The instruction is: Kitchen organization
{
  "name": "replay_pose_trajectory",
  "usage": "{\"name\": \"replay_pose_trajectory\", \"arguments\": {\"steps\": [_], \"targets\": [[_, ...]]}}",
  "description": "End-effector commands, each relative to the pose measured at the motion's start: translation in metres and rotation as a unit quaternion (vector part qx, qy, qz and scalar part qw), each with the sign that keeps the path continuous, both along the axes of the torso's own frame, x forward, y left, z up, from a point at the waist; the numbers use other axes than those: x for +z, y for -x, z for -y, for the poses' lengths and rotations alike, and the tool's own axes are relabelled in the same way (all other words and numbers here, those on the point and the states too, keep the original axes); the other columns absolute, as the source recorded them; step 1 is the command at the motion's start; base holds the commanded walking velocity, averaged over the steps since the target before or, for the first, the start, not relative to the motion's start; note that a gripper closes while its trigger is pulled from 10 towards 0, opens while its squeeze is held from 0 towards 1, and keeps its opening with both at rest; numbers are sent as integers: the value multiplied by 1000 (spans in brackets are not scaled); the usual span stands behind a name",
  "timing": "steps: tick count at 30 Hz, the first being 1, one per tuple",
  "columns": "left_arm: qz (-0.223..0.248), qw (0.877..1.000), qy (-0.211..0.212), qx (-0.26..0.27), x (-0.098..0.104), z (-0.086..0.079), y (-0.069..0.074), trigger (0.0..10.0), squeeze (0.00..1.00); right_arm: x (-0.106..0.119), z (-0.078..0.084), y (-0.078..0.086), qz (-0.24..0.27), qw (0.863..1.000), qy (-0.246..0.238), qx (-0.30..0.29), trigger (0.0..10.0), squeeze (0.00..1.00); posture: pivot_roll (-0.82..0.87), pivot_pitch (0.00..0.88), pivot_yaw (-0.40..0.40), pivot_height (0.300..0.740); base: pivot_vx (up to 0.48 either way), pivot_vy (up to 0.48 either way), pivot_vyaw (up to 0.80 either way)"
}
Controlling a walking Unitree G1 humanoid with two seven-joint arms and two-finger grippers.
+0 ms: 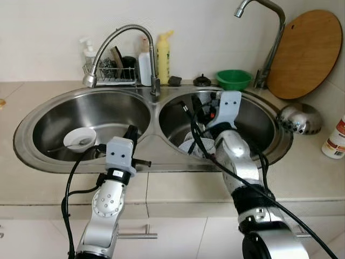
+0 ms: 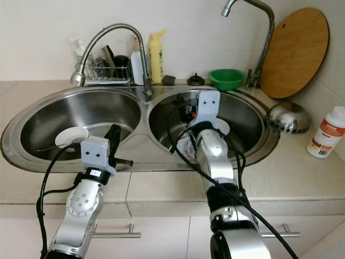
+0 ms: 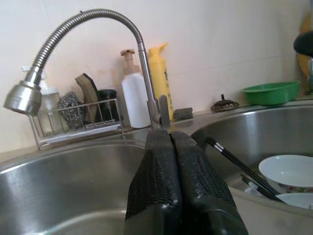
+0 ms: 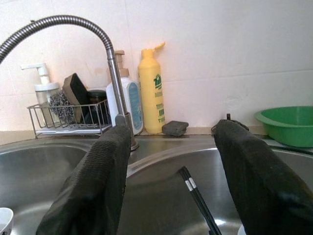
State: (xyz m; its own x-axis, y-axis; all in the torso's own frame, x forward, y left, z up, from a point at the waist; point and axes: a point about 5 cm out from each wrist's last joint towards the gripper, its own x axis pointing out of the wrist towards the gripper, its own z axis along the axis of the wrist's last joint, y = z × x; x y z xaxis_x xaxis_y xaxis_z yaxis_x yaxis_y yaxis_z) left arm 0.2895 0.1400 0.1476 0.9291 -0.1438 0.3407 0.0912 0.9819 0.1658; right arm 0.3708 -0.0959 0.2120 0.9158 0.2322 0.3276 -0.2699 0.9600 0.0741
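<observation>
a: where are the grippers relative to the faucet [image 1: 121,46]?

b: left gripper [image 3: 172,147] sits in front of it, fingers clenched and empty. right gripper [image 4: 171,161] is spread wide over the basin to its right, above the chopsticks [image 4: 198,198] and plates [image 3: 288,169].

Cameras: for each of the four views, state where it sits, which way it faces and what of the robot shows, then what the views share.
Left eye view: on the head, looking forward and down at the steel double sink; both silver arms show.
Right eye view: same head, same scene, slightly offset.
Left wrist view: looks along the shut left gripper toward the wall and the flexible steel faucet.
Right wrist view: looks between the open right gripper fingers over the right basin.
Shared: both wrist views catch the yellow squeeze bottle, wire rack and black chopsticks.
</observation>
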Motion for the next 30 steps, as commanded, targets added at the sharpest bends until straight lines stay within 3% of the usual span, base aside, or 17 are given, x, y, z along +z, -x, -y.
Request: {"name": "replay_pose_trajectory", "arguments": {"steps": [1,22,30], "targets": [[0,1000,1,-2,1,-1,0,10000,0,5,0,2,14,1000,-6,-2,10000,0,-35,0,19,740,-330,0,0],[5,1000,1,-7,2,1,1,10000,0,15,4,14,62,998,-21,-19,10000,0,-36,0,17,740,-339,0,0],[-4,1000,3,-2,-1,0,1,10000,0,6,5,19,52,998,0,-19,10000,0,-42,0,18,740,0,0,0]]}}
